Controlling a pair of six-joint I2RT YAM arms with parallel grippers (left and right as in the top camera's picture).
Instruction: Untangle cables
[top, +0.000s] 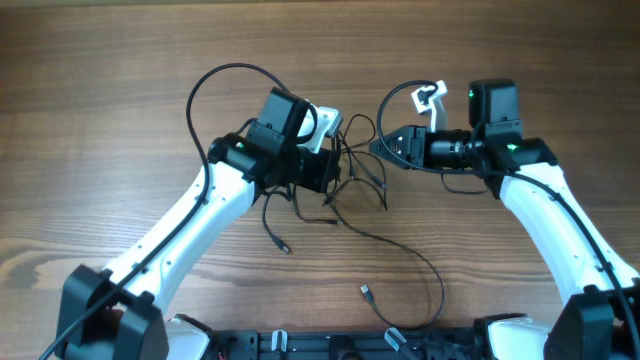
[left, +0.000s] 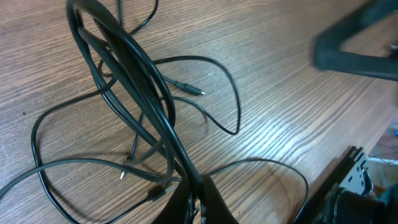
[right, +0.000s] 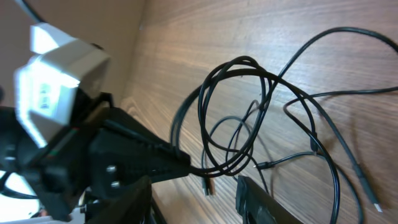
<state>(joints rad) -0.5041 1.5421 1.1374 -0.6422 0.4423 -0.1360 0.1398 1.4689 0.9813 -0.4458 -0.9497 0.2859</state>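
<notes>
Thin black cables (top: 356, 172), smooth and coiled in loose overlapping loops, lie bunched at centre frame on the wood-grain desk (top: 110, 80), one strand trailing to the lower right. The left pincer (left: 198, 191), its white arm (top: 200, 215) bent in from lower left, pinches the bundle; the right pincer (right: 193, 186), reaching from the right, faces it with fingers (right: 255, 202) spread

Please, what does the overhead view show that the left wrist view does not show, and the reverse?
Only overhead: the left arm and the right arm in full, facing each other across the cables. Only left wrist: the left fingers closed on lifted strands, seen closely. Both: the cables, the wooden table and the right gripper, blurred in the wrist view.
</notes>
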